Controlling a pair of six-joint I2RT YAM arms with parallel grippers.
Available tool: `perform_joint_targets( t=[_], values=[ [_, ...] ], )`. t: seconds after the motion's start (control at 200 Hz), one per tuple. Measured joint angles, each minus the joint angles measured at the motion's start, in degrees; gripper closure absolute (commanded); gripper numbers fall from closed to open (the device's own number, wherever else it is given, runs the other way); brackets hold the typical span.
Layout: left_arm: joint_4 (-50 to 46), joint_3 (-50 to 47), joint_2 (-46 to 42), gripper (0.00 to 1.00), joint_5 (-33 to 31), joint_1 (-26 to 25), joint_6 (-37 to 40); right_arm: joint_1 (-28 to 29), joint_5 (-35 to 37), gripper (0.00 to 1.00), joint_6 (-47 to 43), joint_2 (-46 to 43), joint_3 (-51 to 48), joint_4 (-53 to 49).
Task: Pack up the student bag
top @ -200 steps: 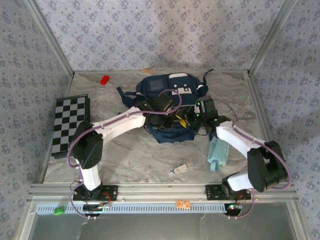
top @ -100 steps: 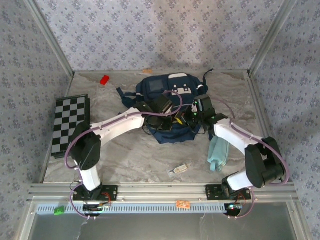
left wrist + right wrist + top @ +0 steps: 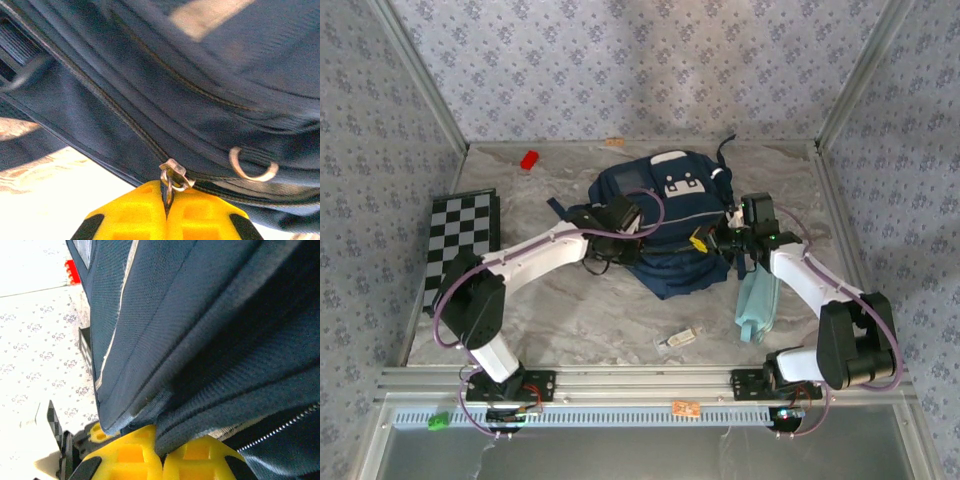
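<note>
The student bag [image 3: 670,265] lies on the tabletop [image 3: 590,310] toward the back, between the two arms. The left fingers [image 3: 135,212] are pressed tight together on the metal zipper pull [image 3: 172,175] at the bag's left side, its ring caught between them. The right fingers [image 3: 125,455] are closed on a fold of navy fabric at the bag's right edge. A teal cloth [image 3: 757,305] lies beside the right arm, a checkerboard [image 3: 460,250] sits at the left, and a red block [image 3: 529,159] near the back
</note>
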Motion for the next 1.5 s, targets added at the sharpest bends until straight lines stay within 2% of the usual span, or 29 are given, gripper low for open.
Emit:
perform_joint_targets(
  t=[0.22,0.39,0.545,0.705,0.76,0.954,0.999,1.129,1.304,1.499],
  values=[
    [10.4,-5.5,-2.8,1.00,0.1,3.7,4.6,-0.6,-1.3,1.00,-1.6,-0.9,1.5,-1.6],
    [17.6,-8.2,-2.9,1.00,2.8,8.8,6.3,-0.5,-1.7,1.00,-1.9,-0.9,1.5,-1.7],
    [19.7,-8.1,-2.5,1.00,4.8,12.4,6.3,0.9,-1.7,1.00,-2.0,0.5,2.3,-0.8],
    [19.3,-8.0,-1.3,1.00,4.8,13.4,6.2,1.7,-1.6,1.00,-4.1,3.5,5.2,-1.0],
    [19.2,-8.0,-1.3,0.94,5.0,13.6,6.1,1.7,-1.3,0.91,-5.5,3.7,6.3,-2.1],
    [15.6,-8.8,-4.1,0.53,4.9,14.6,3.8,1.0,0.0,0.57,-13.3,2.8,9.8,-10.1],
    [14.6,-9.6,-6.4,0.48,4.8,14.8,3.8,0.4,0.6,0.50,-14.5,1.7,9.7,-12.6],
    [11.1,-10.2,-13.2,0.45,4.1,13.6,2.2,-0.9,3.7,0.38,-18.4,-2.7,9.7,-20.1],
    [8.8,-11.3,-19.2,0.39,3.1,10.2,-0.2,-0.4,13.5,0.34,-21.6,-8.3,11.0,-35.4],
    [8.8,-13.2,-20.1,0.35,1.7,4.0,-3.6,2.3,27.0,0.31,-22.5,-11.6,12.0,-50.6]
  ],
)
